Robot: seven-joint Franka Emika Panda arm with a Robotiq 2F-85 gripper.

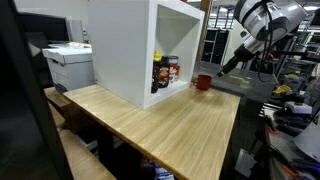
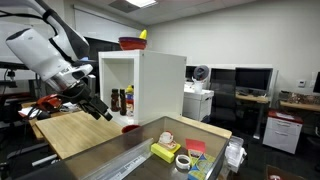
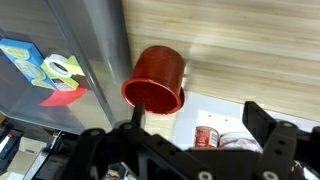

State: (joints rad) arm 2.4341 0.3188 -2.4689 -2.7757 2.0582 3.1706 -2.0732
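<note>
A red cup (image 3: 155, 78) stands on the wooden table (image 1: 170, 125), just outside the open front of a white cabinet (image 1: 140, 45). It also shows in both exterior views (image 1: 203, 82) (image 2: 129, 127). My gripper (image 3: 200, 125) is open and empty. It hangs in the air a little above and beside the cup (image 1: 228, 65) (image 2: 100, 110). In the wrist view its left finger lies close to the cup's rim without touching it. A red-labelled can (image 3: 207, 137) shows between the fingers, inside the cabinet.
Bottles and cans (image 1: 165, 72) stand inside the cabinet. A red bowl (image 2: 130, 42) sits on its top. A printer (image 1: 68, 60) stands behind the table. A nearer surface holds a tape roll (image 2: 184, 161) and coloured note pads (image 2: 195, 147).
</note>
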